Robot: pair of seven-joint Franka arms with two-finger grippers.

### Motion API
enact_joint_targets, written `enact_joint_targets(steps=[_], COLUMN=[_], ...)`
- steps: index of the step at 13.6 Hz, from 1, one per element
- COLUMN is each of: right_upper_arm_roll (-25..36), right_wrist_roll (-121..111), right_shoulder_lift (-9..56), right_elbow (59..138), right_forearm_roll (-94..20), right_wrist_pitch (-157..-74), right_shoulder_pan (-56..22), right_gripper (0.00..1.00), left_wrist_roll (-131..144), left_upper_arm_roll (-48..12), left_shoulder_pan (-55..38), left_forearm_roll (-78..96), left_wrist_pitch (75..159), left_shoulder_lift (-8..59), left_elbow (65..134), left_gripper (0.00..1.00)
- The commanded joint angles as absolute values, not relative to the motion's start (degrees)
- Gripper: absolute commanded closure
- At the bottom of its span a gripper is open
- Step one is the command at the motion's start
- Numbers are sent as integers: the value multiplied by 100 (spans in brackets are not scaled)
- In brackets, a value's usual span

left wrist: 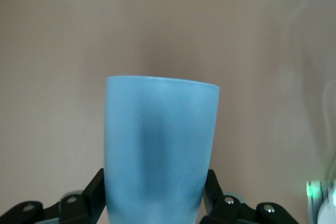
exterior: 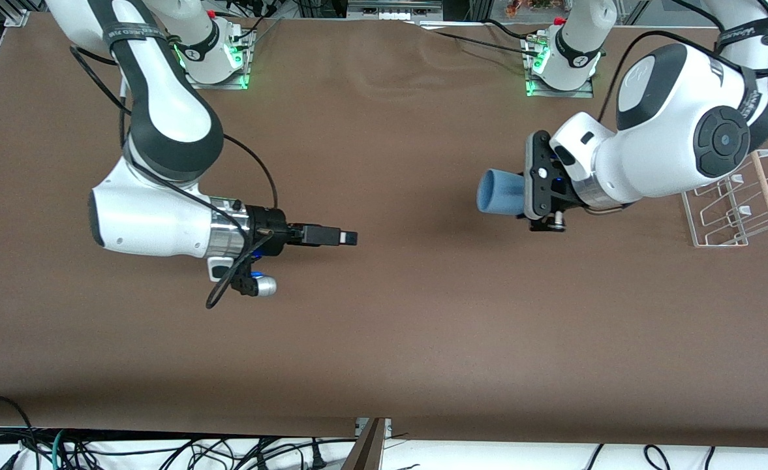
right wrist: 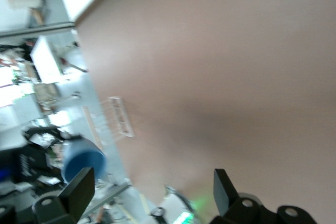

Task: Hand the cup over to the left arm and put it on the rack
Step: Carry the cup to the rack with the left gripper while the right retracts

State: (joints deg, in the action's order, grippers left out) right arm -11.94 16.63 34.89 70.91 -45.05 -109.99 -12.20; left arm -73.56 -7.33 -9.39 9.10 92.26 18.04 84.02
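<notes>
The light-blue cup (exterior: 496,191) hangs on its side above the table, between the middle and the rack. My left gripper (exterior: 521,192) is shut on its narrower base end. In the left wrist view the black fingers (left wrist: 94,188) press both sides of the cup (left wrist: 160,145), and its wide rim points away from the hand. My right gripper (exterior: 343,237) hovers over the table's middle toward the right arm's end, well apart from the cup. It is open (right wrist: 152,182) with nothing between its fingers. The white wire rack (exterior: 736,209) with its wooden dowel stands at the left arm's end.
The brown table (exterior: 384,339) carries only the rack. The right wrist view shows the cup (right wrist: 83,163) and the rack (right wrist: 119,116) farther off. Both arm bases (exterior: 217,55) stand along the table's edge farthest from the front camera. Cables hang under the nearer edge.
</notes>
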Motion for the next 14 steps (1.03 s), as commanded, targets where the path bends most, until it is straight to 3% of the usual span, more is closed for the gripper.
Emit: enact_joint_targets(steps=[1, 6, 10, 14], right_upper_arm_roll=[-1230, -713, -633, -633], right_wrist_roll=[1591, -400, -1064, -1028], right_shoulder_lift=[3393, 3095, 2506, 1795], right_elbow=[7110, 7259, 7891, 8112], right_forearm_roll=[-3791, -2612, -1717, -400], right_wrist_pitch=[-10461, -9678, -9721, -9686], right_shoulder_pan=[-907, -493, -106, 52], right_gripper=[0, 0, 0, 0], left_wrist_roll=[-7295, -6374, -6065, -5672], left_upper_arm_roll=[-747, -703, -642, -650], left_shoulder_pan=[-853, -494, -167, 96], left_forearm_roll=[-529, -2478, -4223, -5946], left_wrist_pitch=[8948, 7859, 7156, 7022], left_shoulder_lift=[1801, 2048, 2091, 2259], left_elbow=[8516, 8727, 8797, 9489], left_gripper=[99, 99, 100, 100])
